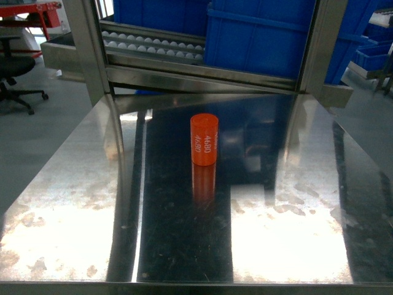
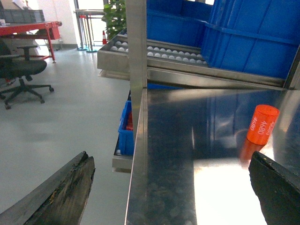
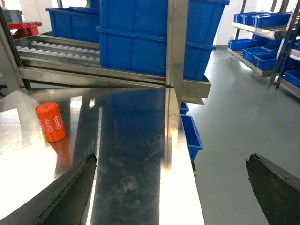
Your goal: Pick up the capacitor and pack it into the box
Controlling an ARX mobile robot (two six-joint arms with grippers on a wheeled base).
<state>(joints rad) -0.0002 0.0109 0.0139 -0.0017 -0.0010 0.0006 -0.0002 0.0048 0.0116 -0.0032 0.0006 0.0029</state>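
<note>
Head view: capacitor (image 1: pixel 204 139) stands upright near the middle of the steel table (image 1: pixel 73 209), long axis vertical, white "4680" print on its side. Blue boxes visible behind the table in every view. Neither arm shows here, so both are held back off the tabletop.

Left wrist view: capacitor (image 2: pixel 262 124) sits ahead and to the right of the left gripper (image 2: pixel 171 187), well apart. Jaws spread wide, 2 dark fingers (image 2: pixel 61 194) at the frame edges, nothing held.

Right wrist view: capacitor (image 3: pixel 51 122) lies ahead and to the left of the right gripper (image 3: pixel 171 192), also well apart. Jaws wide, empty. Neither arm looks clearly nearer; either needs a reach forward and inward.
</note>
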